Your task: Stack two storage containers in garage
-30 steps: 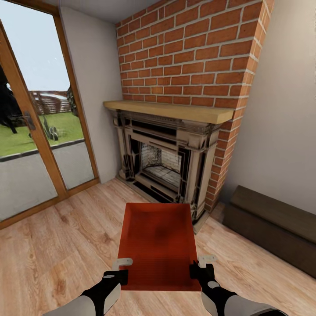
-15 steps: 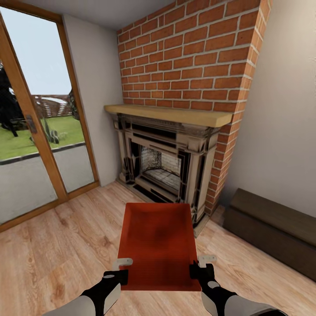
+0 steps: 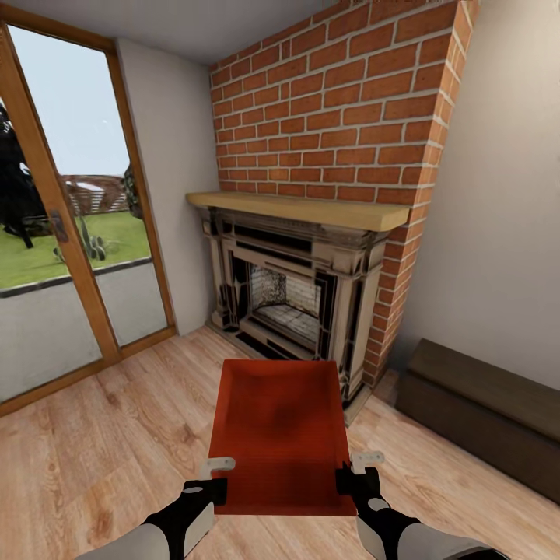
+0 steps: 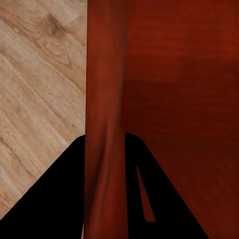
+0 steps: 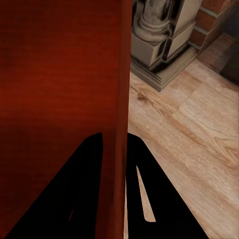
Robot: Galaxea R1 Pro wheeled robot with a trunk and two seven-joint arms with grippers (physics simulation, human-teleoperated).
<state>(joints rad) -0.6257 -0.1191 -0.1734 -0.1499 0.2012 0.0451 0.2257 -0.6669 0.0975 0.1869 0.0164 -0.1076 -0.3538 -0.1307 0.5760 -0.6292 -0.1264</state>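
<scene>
Living room, facing the brick fireplace (image 3: 311, 288). One orange-red storage container (image 3: 281, 432) held off the wood-plank floor (image 3: 101, 435) between both arms: left claw (image 3: 208, 481) clamped on its left wall, right claw (image 3: 351, 476) clamped on its right wall. Early stage, I judge: garage run, floor placement and stacking remain.

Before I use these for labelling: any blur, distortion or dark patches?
Head view: wide-angle bend in the door frame, fireplace soft but readable. Left wrist view: bin wall close and smeared, fingers flat black. Right wrist view: same black fingers; floor grain soft.
</scene>
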